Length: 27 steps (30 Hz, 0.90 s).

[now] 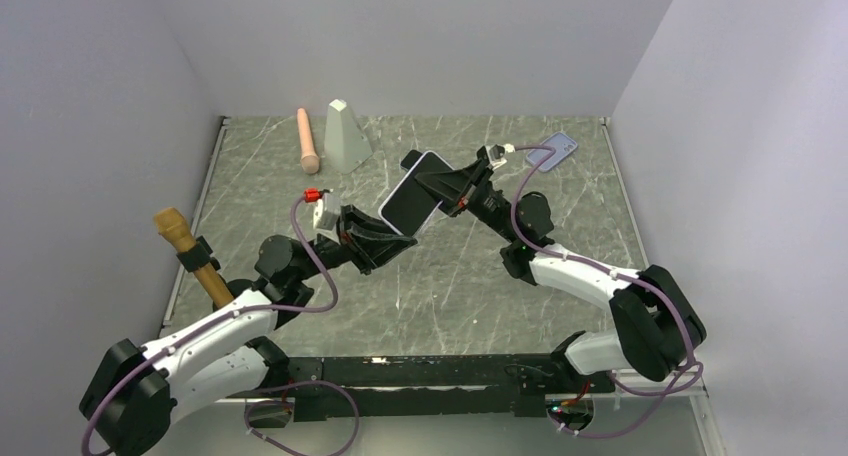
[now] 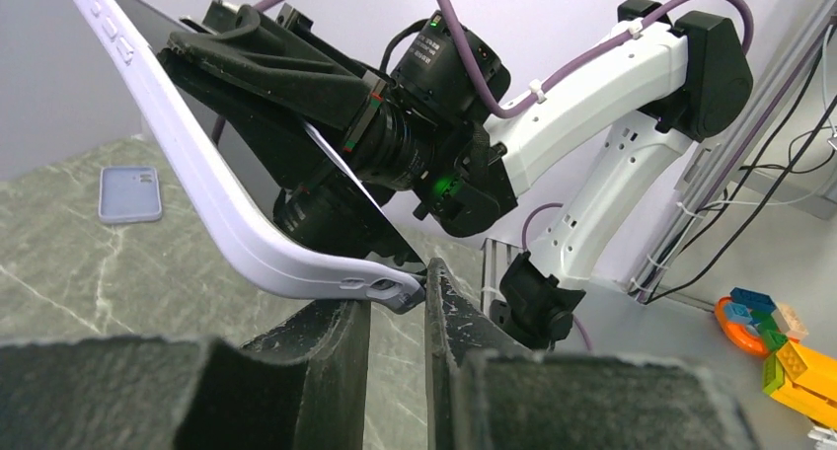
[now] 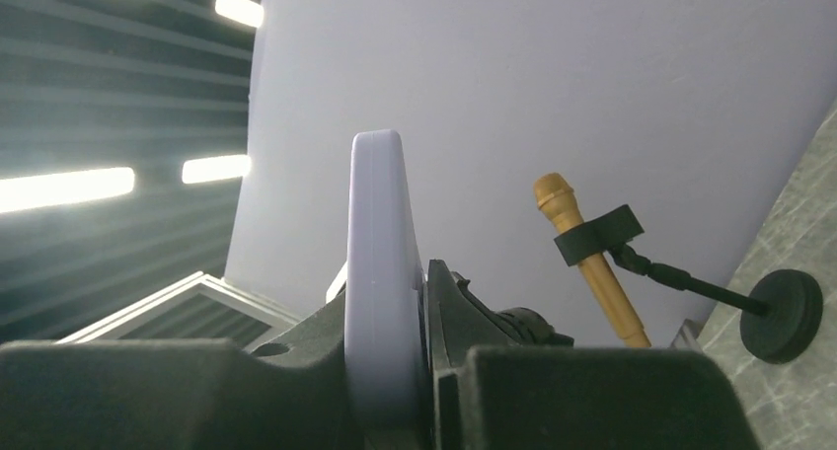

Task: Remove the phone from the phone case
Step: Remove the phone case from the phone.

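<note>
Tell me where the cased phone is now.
Top view: the cased phone is held up over the middle of the table, left fingers at its near end, right fingers on its right edge.

I'm seeing pale walls [image 1: 400,36] enclosing the grey marbled surface [image 1: 450,276] at nine, twelve and three o'clock; ceiling strip lights [image 3: 69,188] are glowing.
</note>
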Tool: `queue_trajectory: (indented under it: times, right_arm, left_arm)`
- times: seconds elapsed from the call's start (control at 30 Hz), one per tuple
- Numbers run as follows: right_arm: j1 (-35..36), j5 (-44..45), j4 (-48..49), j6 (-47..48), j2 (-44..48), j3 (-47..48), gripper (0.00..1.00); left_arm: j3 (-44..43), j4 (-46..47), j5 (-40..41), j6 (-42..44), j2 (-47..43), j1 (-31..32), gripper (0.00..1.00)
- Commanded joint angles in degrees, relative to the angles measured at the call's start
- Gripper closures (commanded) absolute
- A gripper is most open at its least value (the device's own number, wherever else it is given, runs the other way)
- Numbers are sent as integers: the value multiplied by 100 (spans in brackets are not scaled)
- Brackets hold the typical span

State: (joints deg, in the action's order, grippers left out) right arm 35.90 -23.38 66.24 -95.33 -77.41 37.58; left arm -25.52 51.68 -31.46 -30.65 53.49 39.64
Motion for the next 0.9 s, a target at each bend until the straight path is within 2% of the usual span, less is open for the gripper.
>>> queue_trajectory:
  times: [0.0,0.1,0.2,0.33,0.47,0.67,0.8,0.87]
  right_arm:
    - [240,-265,1227,-1527,461,141,100]
    - [246,-233,1370,-1662,467,118,100]
    - [242,-196,1702,-1874,385,131,100]
    - [241,-138,2082,-2135,282,168,100]
    - [243,-140,2231,-2256,260,197,100]
    - [206,-146,2157,-2182,300,146,100]
    - [133,-147,2272,-2006,117,66,100]
    - [21,-238,2075,-1724,86,55,100]
  left_arm:
    - [212,1,491,504,623,-702,100]
    - [242,77,486,80,817,-896,100]
    - [233,-70,462,81,920,-902,100]
    - [558,535,327,-156,1016,-977,100]
    - [660,577,101,88,1047,-985,100]
    - [570,-228,337,398,818,-1012,100]
    - [93,-1089,138,82,694,-1011,100]
    - [-84,-1390,-182,-216,573,-1003,85]
